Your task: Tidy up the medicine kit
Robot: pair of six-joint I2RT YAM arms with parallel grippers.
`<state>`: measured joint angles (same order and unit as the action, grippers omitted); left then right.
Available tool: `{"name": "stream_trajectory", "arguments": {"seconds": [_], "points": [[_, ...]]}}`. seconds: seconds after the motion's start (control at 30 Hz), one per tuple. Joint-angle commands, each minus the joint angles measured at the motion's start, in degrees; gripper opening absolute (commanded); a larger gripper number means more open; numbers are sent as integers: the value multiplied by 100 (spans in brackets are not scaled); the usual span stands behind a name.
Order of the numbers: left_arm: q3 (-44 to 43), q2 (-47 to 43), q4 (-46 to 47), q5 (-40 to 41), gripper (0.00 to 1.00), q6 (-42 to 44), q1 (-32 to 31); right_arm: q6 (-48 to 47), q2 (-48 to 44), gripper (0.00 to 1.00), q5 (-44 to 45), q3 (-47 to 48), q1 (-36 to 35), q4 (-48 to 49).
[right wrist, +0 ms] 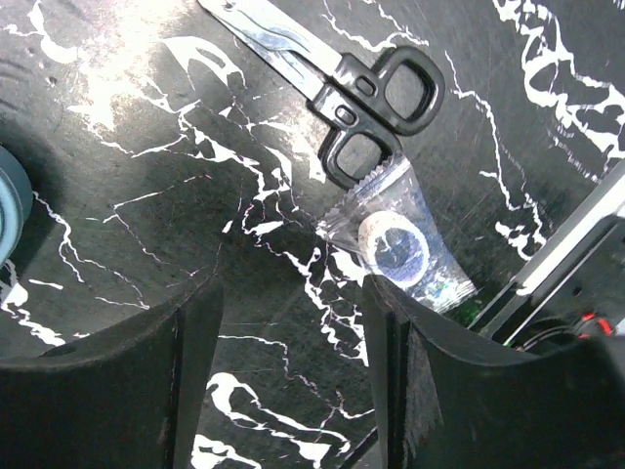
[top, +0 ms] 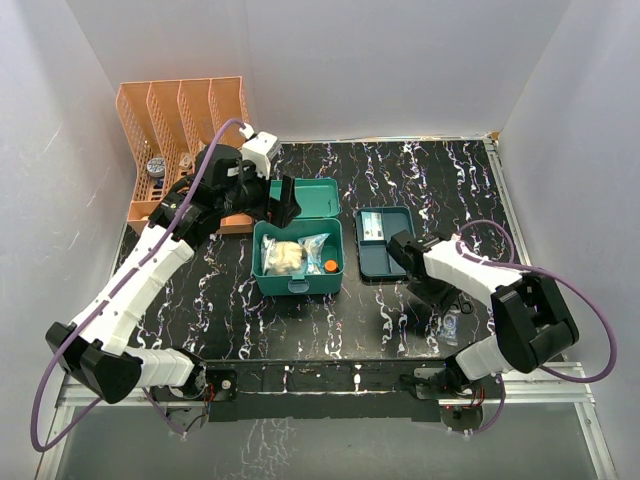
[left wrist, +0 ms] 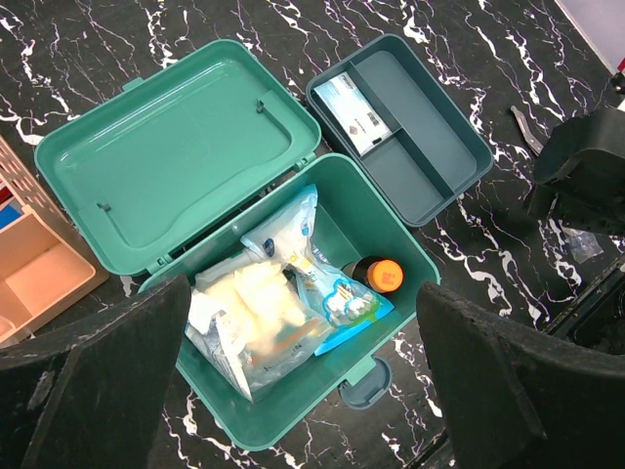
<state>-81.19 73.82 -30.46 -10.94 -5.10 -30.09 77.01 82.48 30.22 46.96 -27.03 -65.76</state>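
Note:
The teal medicine kit [top: 270, 282] lies open at the table's middle with its lid [top: 318, 198] folded back. It also shows in the left wrist view [left wrist: 386, 220]. Inside are a clear bag of cream pads [left wrist: 244, 318], a blue pouch [left wrist: 332, 288] and an orange-capped bottle [left wrist: 384, 276]. The darker teal insert tray [top: 400, 260] sits on the table to the kit's right and holds a white box [left wrist: 352, 112]. My left gripper [top: 280, 200] hovers over the kit's lid, open and empty [left wrist: 303, 391]. My right gripper [top: 420, 300] is open and empty [right wrist: 293, 391], low over the table.
Black-handled scissors [right wrist: 342, 78] and a small clear packet with a round item [right wrist: 400, 244] lie by the right gripper, near the table's front edge [top: 452, 322]. An orange slotted rack [top: 180, 120] stands at the back left, behind the left arm. White walls enclose the table.

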Motion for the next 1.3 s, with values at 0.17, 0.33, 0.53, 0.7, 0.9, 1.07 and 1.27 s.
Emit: {"name": "stream_trajectory", "arguments": {"seconds": [0.17, 0.33, 0.53, 0.7, 0.9, 1.07, 1.27], "points": [[76, -260, -43, 38, 99, 18, 40, -885, -438, 57, 161, -266, 174, -31], [40, -239, -82, 37, 99, 25, 43, -945, -535, 56, -64, -378, 189, -35], [-70, -231, -134, 89, 99, 35, 43, -1375, -347, 52, -404, -400, 192, 95], [-112, -237, -178, 169, 99, 44, 38, -1548, -323, 50, -523, -394, 191, 142], [-209, -197, -264, 238, 99, 49, 38, -1268, -276, 50, -502, -361, 200, 16], [-300, -136, -272, 291, 99, 117, 48, -1367, 114, 39, -548, -256, 262, 14], [-197, -125, -182, 274, 99, 167, 48, -1452, 211, 29, -804, -219, 369, 286]]}}
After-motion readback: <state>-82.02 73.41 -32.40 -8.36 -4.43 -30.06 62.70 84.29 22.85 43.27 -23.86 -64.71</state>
